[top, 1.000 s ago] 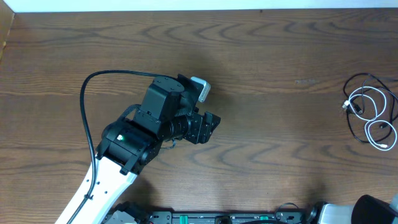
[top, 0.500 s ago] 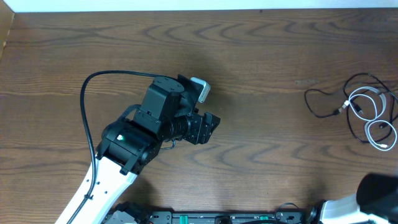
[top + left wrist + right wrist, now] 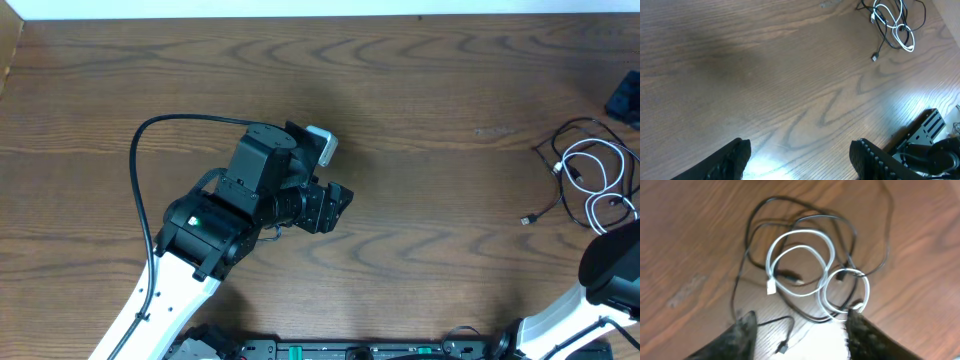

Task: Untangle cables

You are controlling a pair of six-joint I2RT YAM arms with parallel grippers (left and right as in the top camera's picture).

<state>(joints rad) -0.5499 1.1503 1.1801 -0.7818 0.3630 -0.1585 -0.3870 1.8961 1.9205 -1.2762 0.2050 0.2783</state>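
Tangled black cable and white cable lie near the table right edge, under right gripper, fingers apart; left gripper, likewise spread, idles well away. Advise pinching one free plug, pulling outward

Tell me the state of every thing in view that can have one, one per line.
black cable: in loose loops on the table, still crossed with the white one, one plug end trailing free, not held
white cable: coiled in two loops, overlapping the black one, not held
left gripper: jaws open, empty, far from the cables
right gripper: jaws open, empty, above the cables
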